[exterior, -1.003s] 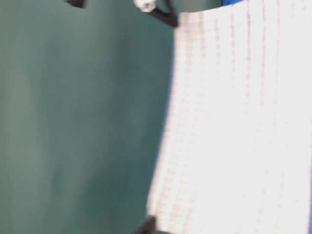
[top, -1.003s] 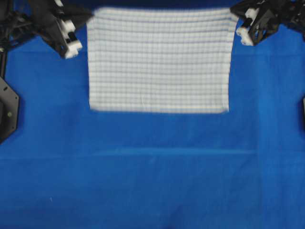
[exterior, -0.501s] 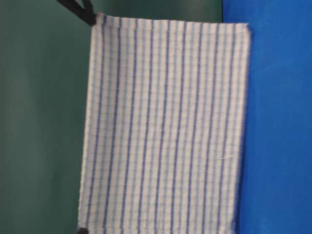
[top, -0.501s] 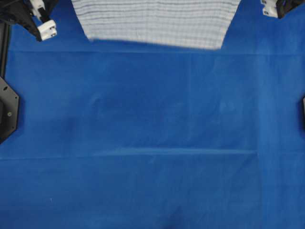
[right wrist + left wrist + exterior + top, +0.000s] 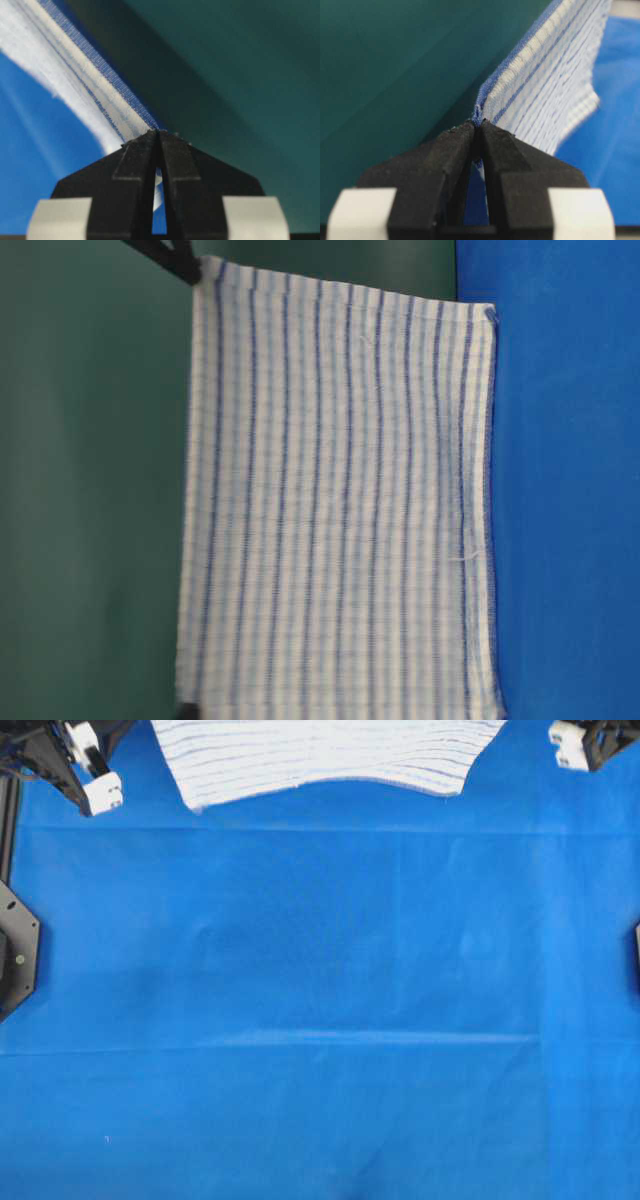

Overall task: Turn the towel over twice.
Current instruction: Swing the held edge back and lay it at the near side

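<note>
The towel, white with blue stripes, hangs upright at the far edge of the table, stretched between both grippers. In the table-level view the towel hangs as a flat sheet, its lower hem down at the blue table covering. My left gripper is shut on one top corner of the towel. My right gripper is shut on the other top corner, where the towel's hem runs away to the left. The left arm's white wrist block sits at the overhead view's top left, the right one at the top right.
The blue table covering spreads flat in front of the towel, with a faint crease across it. Black mounts sit at the left edge and the right edge. A dark green wall stands behind.
A second ago the towel hung lower from both grippers; both grippers have carried its corners up and away. Its lower edge has since swung slightly.
</note>
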Robot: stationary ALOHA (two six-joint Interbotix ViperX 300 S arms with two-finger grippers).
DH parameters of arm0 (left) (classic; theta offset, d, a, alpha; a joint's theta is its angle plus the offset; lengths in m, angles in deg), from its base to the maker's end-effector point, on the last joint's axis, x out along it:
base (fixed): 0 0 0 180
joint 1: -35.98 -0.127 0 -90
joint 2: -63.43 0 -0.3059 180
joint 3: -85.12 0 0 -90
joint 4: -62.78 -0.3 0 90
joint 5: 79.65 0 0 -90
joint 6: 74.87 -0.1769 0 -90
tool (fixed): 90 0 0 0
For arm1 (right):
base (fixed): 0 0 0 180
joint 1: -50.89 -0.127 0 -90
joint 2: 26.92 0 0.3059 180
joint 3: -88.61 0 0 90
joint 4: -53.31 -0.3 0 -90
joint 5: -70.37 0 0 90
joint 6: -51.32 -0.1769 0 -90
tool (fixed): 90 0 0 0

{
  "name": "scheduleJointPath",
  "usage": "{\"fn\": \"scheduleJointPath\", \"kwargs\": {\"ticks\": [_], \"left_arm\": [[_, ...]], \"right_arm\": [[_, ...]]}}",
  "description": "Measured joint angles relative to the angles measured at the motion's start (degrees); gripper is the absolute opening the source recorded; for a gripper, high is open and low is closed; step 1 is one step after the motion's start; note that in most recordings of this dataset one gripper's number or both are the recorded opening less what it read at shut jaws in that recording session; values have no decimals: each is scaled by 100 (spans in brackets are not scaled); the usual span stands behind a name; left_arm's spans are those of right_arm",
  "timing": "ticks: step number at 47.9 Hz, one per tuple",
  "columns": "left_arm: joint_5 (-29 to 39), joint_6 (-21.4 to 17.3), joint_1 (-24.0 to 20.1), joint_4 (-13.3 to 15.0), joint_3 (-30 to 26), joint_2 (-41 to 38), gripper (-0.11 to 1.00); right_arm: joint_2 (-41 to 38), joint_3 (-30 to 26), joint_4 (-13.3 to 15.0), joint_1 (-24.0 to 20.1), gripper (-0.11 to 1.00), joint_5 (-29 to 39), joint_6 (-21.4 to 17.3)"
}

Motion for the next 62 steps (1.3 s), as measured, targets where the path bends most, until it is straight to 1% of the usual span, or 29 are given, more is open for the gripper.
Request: {"fn": "scheduleJointPath", "kwargs": {"ticks": [3, 6, 12, 14, 18, 21, 23, 25, 31, 35, 37, 41, 45, 52, 57, 62], "left_arm": [[-62, 18, 176, 0, 167, -202, 4], [-141, 114, 396, 0, 334, -413, 4], [-237, 352, 905, 0, 598, -976, 4], [-246, 343, 1099, 0, 659, -1187, 4], [-246, 422, 1521, 0, 703, -1600, 4], [-246, 519, 1890, 9, 703, -1898, 4], [-246, 624, 2083, 9, 703, -2057, 4], [-246, 729, 2259, 0, 694, -2215, 4], [-193, 1125, 2874, 9, 694, -2637, 4], [-158, 1433, 3199, 9, 703, -2777, 4], [-149, 1521, 3401, 9, 729, -2813, 4], [-149, 1714, 3744, 9, 773, -2830, 4], [-141, 1793, 4122, 9, 844, -2830, 4], [-79, 1784, 4632, 9, 905, -2830, 4], [0, 1793, 4816, 9, 914, -2830, 4], [70, 1793, 4843, 9, 896, -2839, 4]], "right_arm": [[-70, 132, -53, -316, 3, 176, -176], [-193, 299, -79, -615, 3, 229, -378], [-527, 765, -88, -1099, 3, 176, -949], [-624, 905, -79, -1248, 3, 88, -1090], [-879, 1222, -88, -1626, 3, -202, -1503], [-1028, 1389, -88, -1890, 3, -431, -1740], [-1160, 1512, -97, -2109, 3, -624, -2030], [-1283, 1600, -97, -2320, 3, -756, -2215], [-1705, 1740, -88, -3050, 3, -1063, -2953], [-2004, 1731, -88, -3498, 3, -1151, -3278], [-2162, 1723, -97, -3700, 3, -1178, -3507], [-2443, 1661, -97, -4113, 3, -1195, -3832], [-2681, 1538, -97, -4474, 3, -1204, -4078], [-2883, 1354, -97, -4869, 3, -1204, -4228], [-2918, 1301, -88, -4983, 3, -1204, -4236], [-2936, 1274, -97, -5019, 3, -1204, -4236]]}}
